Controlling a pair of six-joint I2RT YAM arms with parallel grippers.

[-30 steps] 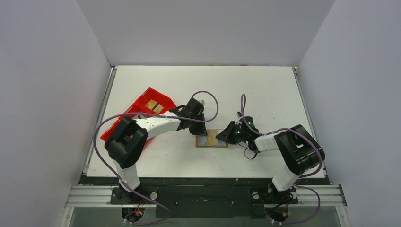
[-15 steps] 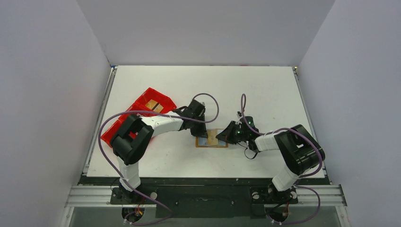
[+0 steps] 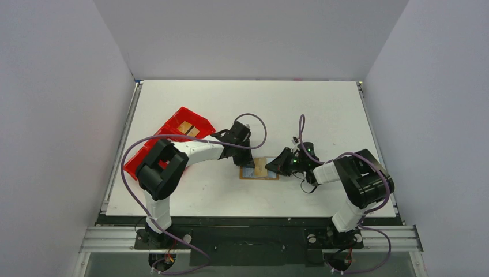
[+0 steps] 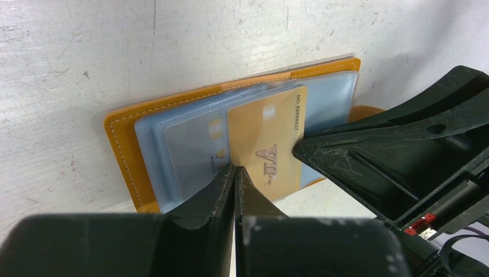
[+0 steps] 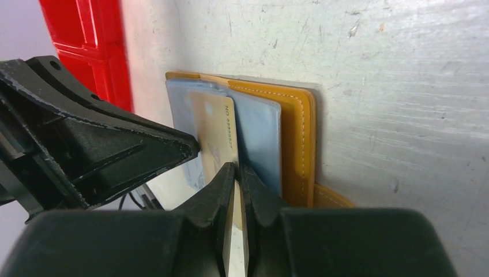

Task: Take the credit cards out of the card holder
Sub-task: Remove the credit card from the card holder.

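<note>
**Entry: open card holder, worked from both ends**

**Location.** The tan-orange stitched leather-like card holder [image 3: 258,171] lies opened flat on the scuffed white table [image 3: 323,115]. It sits midway between the two arms, to the right of the long red plastic tray [image 5: 86,34] and apart from it.

**Contents.** Clear blue-grey plastic sleeves [image 4: 190,144] are stacked across its inside, leaving an orange border showing on three sides. One gold card printed "VIP" [image 4: 268,130] lies over the sleeves. I cannot tell whether any part of it sits inside a sleeve.

**Left arm.** The white-and-black left arm [image 3: 196,151] rises from its base, bends at the elbow beside the tray and runs rightward. Its wrist is tipped down at the holder's far-left corner. The left gripper [image 4: 234,169] has its fingers pressed tight together, tips down at one long edge of the gold card, where it meets the sleeves. I cannot tell whether anything thin is nipped between them.

**Right arm.** The right arm [image 3: 326,172] is folded at the elbow near the table's right side. Its forearm runs leftward, low over the table, to the holder's right end. The right gripper [image 5: 235,168] is slightly open at the gold card, and a thin pale strip of it shows between the fingers.

**Relation.** The two grippers face each other across the gold card, tips near one another.
</note>
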